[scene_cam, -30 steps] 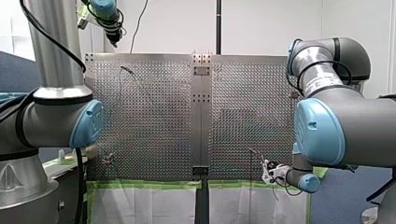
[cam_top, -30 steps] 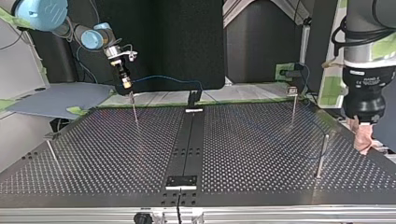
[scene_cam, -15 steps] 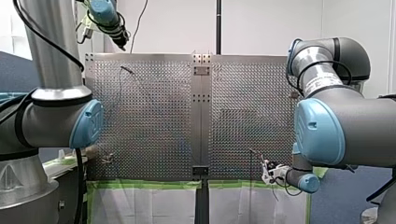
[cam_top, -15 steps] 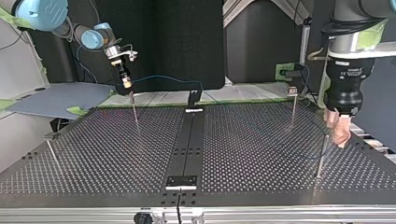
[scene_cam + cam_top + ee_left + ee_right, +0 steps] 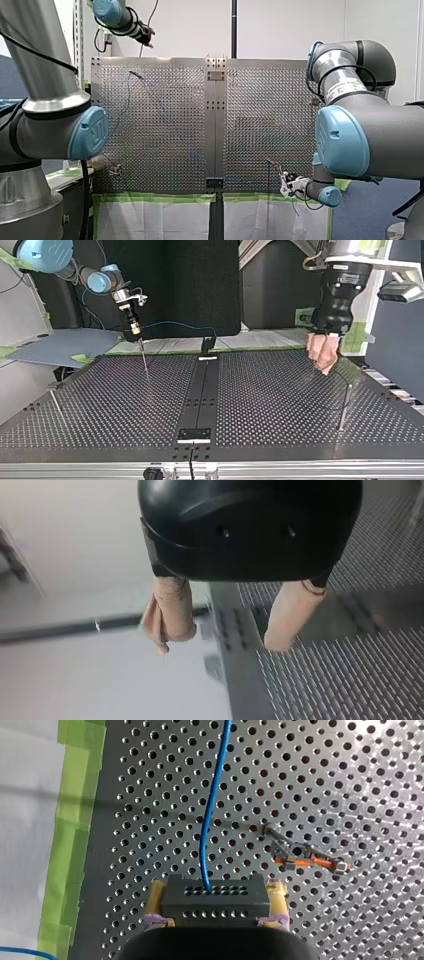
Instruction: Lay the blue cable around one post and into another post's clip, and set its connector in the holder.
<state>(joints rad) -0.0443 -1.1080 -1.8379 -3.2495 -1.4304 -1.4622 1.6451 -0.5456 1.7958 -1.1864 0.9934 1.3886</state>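
In the right wrist view my right gripper, with yellow pads, is shut on the black connector. The blue cable runs out of the connector over the perforated plate. A post with an orange clip stands just ahead and to one side. In the top view this gripper hangs over a thin post, and the cable trails toward the middle. My left gripper hovers open above the table at that view's right. Its beige fingers hold nothing.
Thin posts stand at the top view's left and right. A black centre strip splits the perforated table. Green tape lines the table's edge near my right gripper.
My left arm has swung leftward in the top view, over the table's far edge, and its gripper has kept its height. My right gripper and the connector have stayed put.
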